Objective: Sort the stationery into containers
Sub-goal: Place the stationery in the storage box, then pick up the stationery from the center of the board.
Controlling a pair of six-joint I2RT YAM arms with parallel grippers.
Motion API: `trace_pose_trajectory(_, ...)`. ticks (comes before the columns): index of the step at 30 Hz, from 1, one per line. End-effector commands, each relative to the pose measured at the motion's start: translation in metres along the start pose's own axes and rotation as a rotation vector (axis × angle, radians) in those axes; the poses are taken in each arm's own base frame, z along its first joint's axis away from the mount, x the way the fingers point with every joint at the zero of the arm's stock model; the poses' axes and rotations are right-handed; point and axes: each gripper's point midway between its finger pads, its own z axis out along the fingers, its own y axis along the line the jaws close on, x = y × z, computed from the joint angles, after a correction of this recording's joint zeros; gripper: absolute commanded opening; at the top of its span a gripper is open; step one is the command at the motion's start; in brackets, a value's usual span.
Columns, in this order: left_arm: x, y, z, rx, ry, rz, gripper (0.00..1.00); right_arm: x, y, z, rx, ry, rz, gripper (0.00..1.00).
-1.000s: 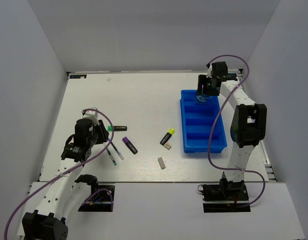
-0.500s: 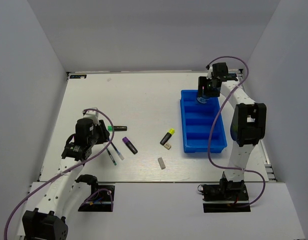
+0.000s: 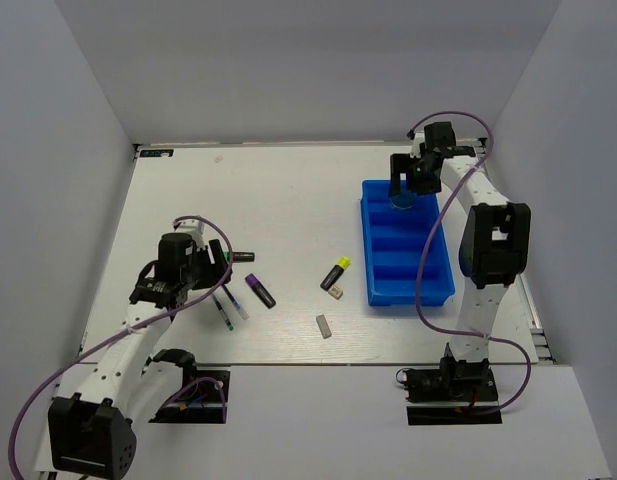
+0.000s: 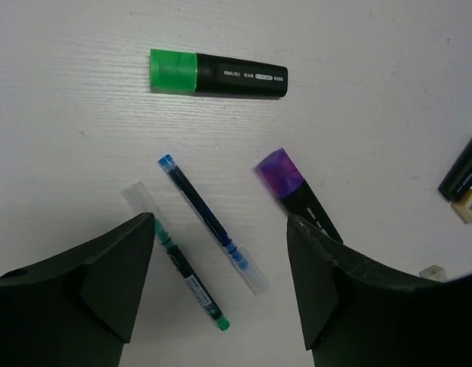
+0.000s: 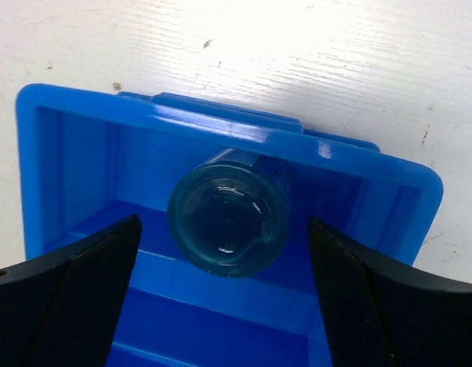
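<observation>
Seen from above, the bright blue tray (image 3: 367, 240) with its crosswise compartments sits over at 3 o'clock. A see-through blue round piece (image 5: 229, 222) is in its 12 o'clock end compartment. Everything else is loose. The yellow-ended marker (image 3: 336, 273) is at the tray's 9, with the beige eraser (image 3: 335, 294) just beside its black end and the grey eraser (image 3: 324, 326) at 6 from that. The purple marker (image 4: 297, 191) is further toward 9, the green one (image 4: 218, 75) at its 11, and two thin pens (image 4: 211, 223) lie side by side at its 8.

The right gripper (image 3: 406, 182) has spread its jaws wide and stayed over the far compartment of the blue tray (image 5: 90, 103), leaving the blue round piece (image 5: 228, 222) lying there free. The left gripper (image 4: 220, 222) has widened too, edging forward above the blue-tipped pen (image 4: 209, 222).
</observation>
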Motion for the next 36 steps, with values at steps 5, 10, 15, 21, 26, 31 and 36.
trace_pose_trajectory(5, -0.021, -0.023, 0.001, 0.056, 0.046, -0.123, 0.80, -0.025, 0.017, -0.053, -0.046, -0.083, -0.065, 0.85)
trace_pose_trajectory(10, -0.029, -0.017, 0.010, -0.072, 0.080, -0.309, 0.10, -0.011, 0.033, -0.100, -0.075, -0.179, -0.122, 0.00)
trace_pose_trajectory(15, -0.033, -0.015, 0.028, -0.239, 0.163, -0.611, 0.33, 0.030, 0.068, -0.131, -0.242, -0.293, -0.188, 0.87)
trace_pose_trajectory(21, -0.026, -0.014, 0.058, -0.474, 0.205, -0.852, 0.66, 0.054, 0.084, -0.166, -0.292, -0.366, -0.196, 0.29)
trace_pose_trajectory(26, -0.021, -0.012, 0.078, -0.592, 0.184, -0.941, 0.67, 0.074, 0.077, -0.161, -0.254, -0.377, -0.169, 0.31)
trace_pose_trajectory(31, -0.015, -0.011, 0.100, -0.670, 0.191, -0.992, 0.67, 0.081, 0.074, -0.156, -0.257, -0.355, -0.139, 0.32)
trace_pose_trajectory(36, -0.006, -0.001, 0.118, -0.724, 0.189, -0.998, 0.67, 0.084, 0.074, -0.157, -0.268, -0.355, -0.133, 0.32)
